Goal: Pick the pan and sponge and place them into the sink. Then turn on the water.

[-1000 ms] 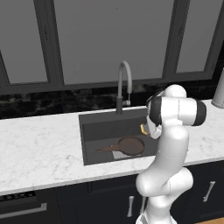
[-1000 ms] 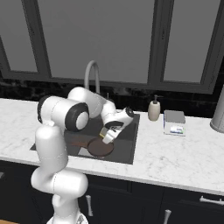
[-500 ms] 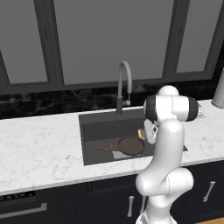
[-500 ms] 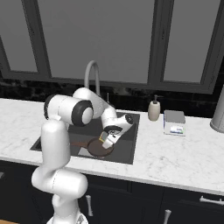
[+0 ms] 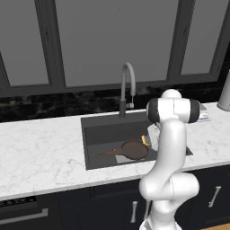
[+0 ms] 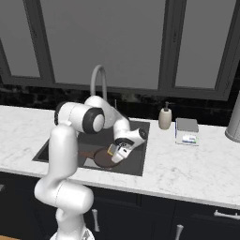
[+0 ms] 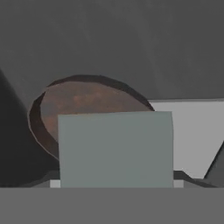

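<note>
Left base view shows the small dark brown round pan [image 5: 134, 149] with its long thin handle lying in the dark grey rectangular sink [image 5: 108, 134], where the right base view has the white arm's gripper [image 6: 117, 153] covering part of it. The gripper's jaws are clamped on the small yellow-and-grey rectangular sponge [image 7: 116, 148], held just above the pan. From a raised elbow the arm bends down into the basin

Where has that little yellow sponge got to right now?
The sponge is held in the gripper over the sink, just above the right edge of the pan lying on the basin floor.
</note>
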You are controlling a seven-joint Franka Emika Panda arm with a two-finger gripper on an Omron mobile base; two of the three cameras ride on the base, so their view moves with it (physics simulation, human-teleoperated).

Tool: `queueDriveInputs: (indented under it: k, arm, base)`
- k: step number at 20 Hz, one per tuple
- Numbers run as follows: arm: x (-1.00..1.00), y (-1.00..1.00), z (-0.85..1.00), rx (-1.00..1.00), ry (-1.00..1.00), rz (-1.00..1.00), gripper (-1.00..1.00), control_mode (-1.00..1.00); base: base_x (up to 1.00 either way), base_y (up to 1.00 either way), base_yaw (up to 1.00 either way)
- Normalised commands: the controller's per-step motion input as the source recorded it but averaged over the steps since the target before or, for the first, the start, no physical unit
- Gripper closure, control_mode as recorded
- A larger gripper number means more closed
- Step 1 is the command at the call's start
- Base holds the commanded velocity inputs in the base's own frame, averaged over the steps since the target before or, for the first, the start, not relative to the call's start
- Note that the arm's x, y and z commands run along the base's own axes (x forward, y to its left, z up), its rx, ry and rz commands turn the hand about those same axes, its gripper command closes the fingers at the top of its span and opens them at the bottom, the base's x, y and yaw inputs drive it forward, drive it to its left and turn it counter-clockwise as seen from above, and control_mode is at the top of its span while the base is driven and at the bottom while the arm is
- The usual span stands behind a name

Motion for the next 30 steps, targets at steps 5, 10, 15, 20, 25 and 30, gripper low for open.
queueDriveInputs:
  k: [5,10,15,20,25,30]
  arm:
    - [0.36,0.08,-0.38,0.00,0.00,0.01,1.00,-1.00]
    - [0.50,0.24,-0.43,0.00,0.03,0.01,1.00,-1.00]
    - [0.32,0.11,-0.47,0.00,0.03,0.01,1.00,-1.00]
    - [0.08,0.00,-0.48,0.00,0.00,0.00,1.00,-1.00]
    - [-0.01,0.09,-0.14,0.00,-0.02,0.00,-1.00,-1.00]
    - [-0.13,0.06,0.01,0.00,-0.12,0.00,-1.00,-1.00]
  base:
    - [0.00,0.00,0.00]
    - [0.00,0.00,0.00]
    - [0.00,0.00,0.00]
    - [0.00,0.00,0.00]
    - [0.00,0.00,0.00]
    - [0.00,0.00,0.00]
